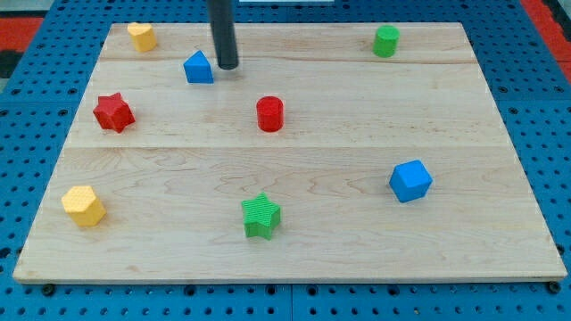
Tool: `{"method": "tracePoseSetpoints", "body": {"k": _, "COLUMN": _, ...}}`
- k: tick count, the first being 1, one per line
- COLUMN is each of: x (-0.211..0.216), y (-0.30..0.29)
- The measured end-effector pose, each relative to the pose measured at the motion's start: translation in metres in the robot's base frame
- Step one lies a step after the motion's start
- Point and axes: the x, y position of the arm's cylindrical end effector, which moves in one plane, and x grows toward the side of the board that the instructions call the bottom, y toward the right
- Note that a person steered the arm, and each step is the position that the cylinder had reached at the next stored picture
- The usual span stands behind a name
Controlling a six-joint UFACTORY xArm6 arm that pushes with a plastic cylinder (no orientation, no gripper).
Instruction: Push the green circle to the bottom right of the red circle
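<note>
Nearest the camera, low in the frame just left of centre, sits the green star (260, 217), with the yellow block (84, 206) — a hexagon, as far as its outline shows — off at the lower left. Further right and a little higher, the blue cube (410, 180) rests on the board (357, 250), well apart from both.

At mid-height, slightly left of centre, stands the red circle (269, 114), an upright short cylinder. Well to its left lies the red star (113, 112), close to the board's left edge.

Along the upper part of the frame: a second yellow block (141, 37) at the upper left, its shape hard to make out, then a blue block (199, 68) with a peaked top, and far over at the upper right the green circle (385, 41). That green circle is above and well to the right of the red circle, near the board's top edge, touching nothing.

My tip (227, 67) comes down from the top edge of the frame and meets the board just beside the blue peaked block's right side — near it, though whether it touches I cannot tell. It is above and left of the red circle, and far left of the green circle. No claw is fitted to this arm, only the plain dark rod, so nothing is grasped.
</note>
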Motion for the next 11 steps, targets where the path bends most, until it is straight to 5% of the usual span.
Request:
{"method": "tracePoseSetpoints", "body": {"k": 1, "x": -0.033, "y": 0.017}}
{"method": "tracePoseSetpoints", "body": {"k": 3, "x": -0.08, "y": 0.186}}
{"method": "tracePoseSetpoints", "body": {"k": 5, "x": -0.089, "y": 0.259}}
{"method": "tracePoseSetpoints", "body": {"k": 11, "x": 0.004, "y": 0.155}}
